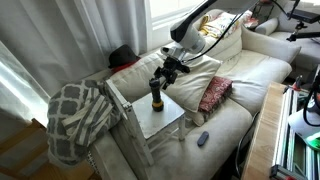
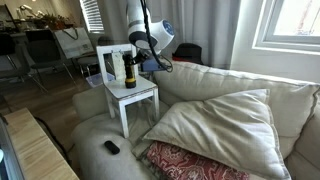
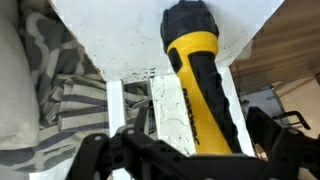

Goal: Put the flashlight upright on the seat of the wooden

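Note:
The flashlight [image 1: 157, 95], black with a yellow band, stands upright on the pale seat [image 1: 172, 120] of the small wooden chair in both exterior views [image 2: 129, 70]. My gripper [image 1: 170, 68] hangs just above and behind its top [image 2: 143, 58]. In the wrist view the flashlight [image 3: 200, 75] runs along the white seat [image 3: 110, 40], and its near end lies between my spread fingers [image 3: 185, 138]. The fingers stand wide of the body and do not touch it.
A grey patterned blanket [image 1: 75, 115] lies behind the chair. The chair stands on a beige sofa [image 1: 245, 75]. A red patterned pillow [image 1: 215, 93] and a small dark oval gadget [image 1: 203, 138] lie on the cushions. A wooden table edge [image 2: 40, 150] is close by.

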Available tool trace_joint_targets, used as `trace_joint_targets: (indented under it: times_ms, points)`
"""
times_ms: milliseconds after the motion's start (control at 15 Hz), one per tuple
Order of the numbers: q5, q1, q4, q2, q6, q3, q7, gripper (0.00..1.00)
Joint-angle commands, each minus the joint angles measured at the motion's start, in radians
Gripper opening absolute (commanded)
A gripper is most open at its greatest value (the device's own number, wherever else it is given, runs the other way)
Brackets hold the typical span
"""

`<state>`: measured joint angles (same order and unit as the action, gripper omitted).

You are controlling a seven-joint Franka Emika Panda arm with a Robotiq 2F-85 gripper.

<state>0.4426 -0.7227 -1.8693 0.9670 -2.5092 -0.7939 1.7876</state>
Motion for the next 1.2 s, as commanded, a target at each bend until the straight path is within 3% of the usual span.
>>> trace_joint_targets:
  times_ms: [0, 267, 400, 533, 733, 1000, 1133]
  points:
    - [0.029, 0.004, -0.066, -0.203, 0.038, 0.068, -0.113, 1.0]
    - [0.072, 0.011, -0.073, -0.364, 0.122, 0.12, -0.194, 1.0]
    - [0.107, 0.026, -0.07, -0.445, 0.201, 0.158, -0.217, 1.0]
    - [0.137, 0.05, -0.058, -0.521, 0.352, 0.21, -0.228, 1.0]
    - [0.169, 0.141, -0.061, -0.642, 0.508, 0.342, -0.26, 1.0]
    - [0.156, 0.311, -0.071, -0.755, 0.606, 0.552, -0.328, 1.0]
    - [0.147, 0.376, -0.079, -0.79, 0.622, 0.624, -0.352, 1.0]
